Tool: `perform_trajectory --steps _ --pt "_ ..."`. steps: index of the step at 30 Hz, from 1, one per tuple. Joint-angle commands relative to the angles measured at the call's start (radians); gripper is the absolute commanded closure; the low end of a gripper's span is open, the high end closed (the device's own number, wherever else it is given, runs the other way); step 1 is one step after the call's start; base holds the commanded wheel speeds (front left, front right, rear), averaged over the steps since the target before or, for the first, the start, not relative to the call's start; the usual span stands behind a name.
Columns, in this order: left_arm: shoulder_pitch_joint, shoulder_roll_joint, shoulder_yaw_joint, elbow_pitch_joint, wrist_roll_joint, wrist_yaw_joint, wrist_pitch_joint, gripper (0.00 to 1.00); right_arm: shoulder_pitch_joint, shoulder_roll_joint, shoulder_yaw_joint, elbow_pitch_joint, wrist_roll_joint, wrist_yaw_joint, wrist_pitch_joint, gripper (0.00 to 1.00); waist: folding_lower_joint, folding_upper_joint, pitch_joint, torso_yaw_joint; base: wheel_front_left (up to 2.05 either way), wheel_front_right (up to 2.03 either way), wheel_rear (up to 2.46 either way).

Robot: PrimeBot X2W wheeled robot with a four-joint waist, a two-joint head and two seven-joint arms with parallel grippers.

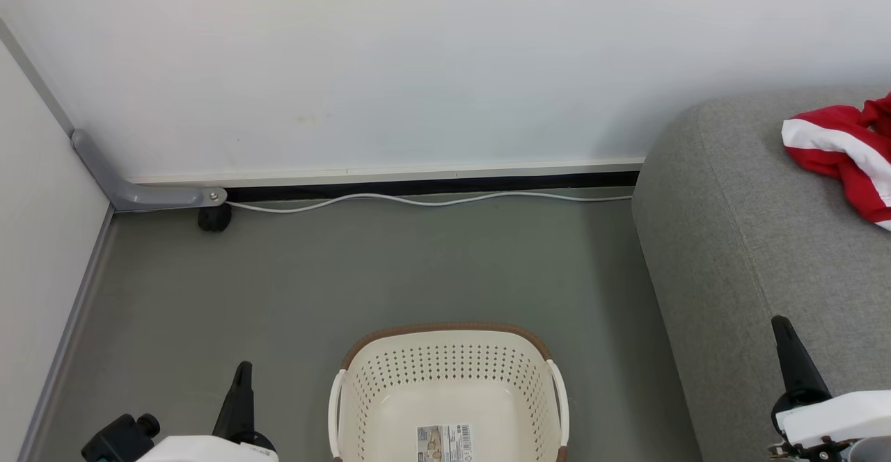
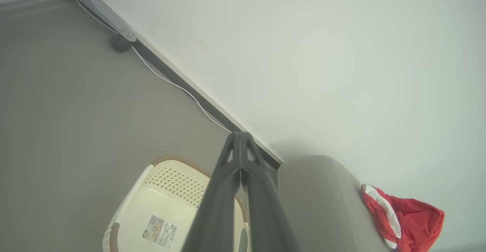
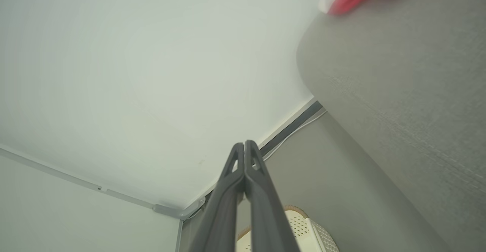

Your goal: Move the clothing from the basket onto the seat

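Finishing the transfer: basket (image 1: pixel 445 328) looks empty.
Left gripper (image 1: pixel 243 370) and right gripper (image 1: pixel 784 330) clenched, empty; clothing (image 1: pixel 846 149) lies on seat (image 1: pixel 752 239) ahead of right gripper. Next, probably: verify basket.

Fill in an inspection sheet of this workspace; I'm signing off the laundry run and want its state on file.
Surface: grey floor.
Job's things: basket on the floor, a paper label inside, no clothing seen in it; red-and-white clothing lies on the seat.
Clutter: nothing seen.
Grippers: left gripper shut, holding nothing, left of the basket; right gripper shut, holding nothing, over the seat.
Cables: white cable on the floor along the wall's foot.
Surroundings: white wall; grey conduit in the corner.
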Motion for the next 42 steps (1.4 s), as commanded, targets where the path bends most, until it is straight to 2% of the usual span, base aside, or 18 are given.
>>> perform_trajectory --steps 1,42 --pt "-0.059 0.015 0.027 -0.022 -0.030 -0.011 0.002 1.00 -0.040 -0.010 -0.002 -0.026 0.023 0.001 0.011 1.00 -0.0001 -0.0001 0.000 0.000 0.00 0.00 0.00" --pt "-0.127 0.017 0.116 -0.010 -0.487 -0.098 0.122 1.00 -0.065 0.090 -0.099 -0.029 0.401 0.001 0.133 1.00 -0.0001 -0.0001 -0.007 0.003 0.00 0.00 0.00"
